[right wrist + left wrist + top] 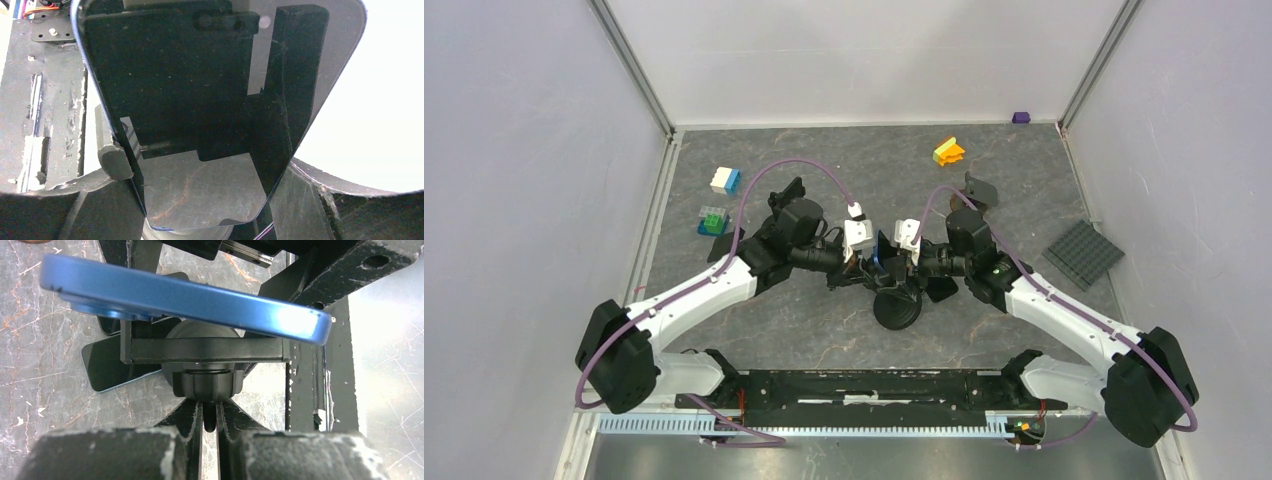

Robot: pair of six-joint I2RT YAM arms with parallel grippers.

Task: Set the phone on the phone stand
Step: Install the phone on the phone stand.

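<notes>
The right hand (210,195) is clamping the phone (190,100) by its long edges, holding it tilted just above the stand (205,350), while the left hand (209,437) is pinching nearly shut at the stand's neck (seemingly steadying it). The phone is looking stiff, slick and glass-fronted, so gripping its edges is seeming safest

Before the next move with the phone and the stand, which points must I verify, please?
1. The right gripper is shut on the blue flat phone: ok.
2. Phone is over the cradle of the black plastic phone stand: ok.
3. Phone is level with the cradle: not ok, it is tilted.
4. Phone is seated in the cradle: cannot tell.
5. The left gripper steadies the stand: cannot tell.
6. The coloured toy blocks lie apart from the stand: ok.
</notes>
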